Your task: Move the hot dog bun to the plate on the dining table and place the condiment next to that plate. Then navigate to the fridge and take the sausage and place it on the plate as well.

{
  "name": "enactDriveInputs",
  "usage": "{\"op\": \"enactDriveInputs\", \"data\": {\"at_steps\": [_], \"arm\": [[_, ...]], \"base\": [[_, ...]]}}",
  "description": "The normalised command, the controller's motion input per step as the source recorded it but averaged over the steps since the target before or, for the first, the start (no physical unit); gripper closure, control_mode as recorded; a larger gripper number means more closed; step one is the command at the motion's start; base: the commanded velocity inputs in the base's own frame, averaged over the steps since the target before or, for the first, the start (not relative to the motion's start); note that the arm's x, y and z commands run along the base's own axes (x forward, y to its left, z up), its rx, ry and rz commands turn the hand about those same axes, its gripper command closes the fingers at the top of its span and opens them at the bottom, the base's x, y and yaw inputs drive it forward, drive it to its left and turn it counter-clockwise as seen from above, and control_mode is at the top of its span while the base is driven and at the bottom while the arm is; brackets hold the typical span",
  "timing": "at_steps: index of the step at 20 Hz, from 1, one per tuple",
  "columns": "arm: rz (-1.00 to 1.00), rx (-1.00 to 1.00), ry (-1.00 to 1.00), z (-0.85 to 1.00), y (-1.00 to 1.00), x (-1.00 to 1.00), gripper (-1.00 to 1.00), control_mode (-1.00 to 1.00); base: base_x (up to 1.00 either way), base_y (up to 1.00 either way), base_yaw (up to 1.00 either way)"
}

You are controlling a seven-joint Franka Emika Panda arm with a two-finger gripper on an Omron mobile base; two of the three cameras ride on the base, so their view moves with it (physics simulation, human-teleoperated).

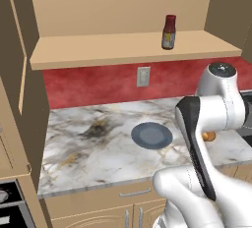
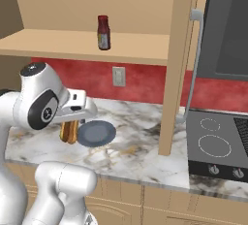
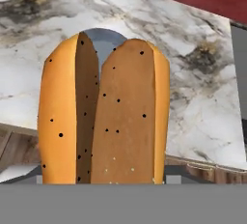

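While bare veined marble counter [image 1: 88,138] is left open at the left edge, a round dark blue-grey plate [image 1: 151,135] is seen mid-counter. Right of it, the speckled, split hot dog bun [image 3: 103,114] is clamped in the gripper [image 2: 70,131], above the counter. The dark-red condiment [image 1: 169,32] is stood on the wooden shelf [image 1: 98,50].

bun [image 3: 103,112]: split, orange-brown, upright, held above counter | condiment [image 1: 169,32]: dark-red, upright on shelf
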Motion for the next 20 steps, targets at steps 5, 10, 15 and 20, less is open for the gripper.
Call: {"op": "enactDriveInputs", "data": {"at_steps": [5, 10, 15, 20], "arm": [[-0.04, 0.0, -0.17, 0.56, 0.0, -0.24, 1.0, -1.0], [-0.04, 0.0, -0.11, 0.12, 0.0, -0.37, 1.0, -1.0], [0.0, 0.0, -0.01, 0.0, 0.02, -0.13, 1.0, 1.0], [0.0, 0.0, 0.0, 0.0, 0.0, 0.0, 1.0, 1.0]], "base": [[0.0, 0.0, 0.0], [0.0, 0.0, 0.0], [-0.07, 0.06, 0.0], [-0.57, 0.04, -0.52]]}}
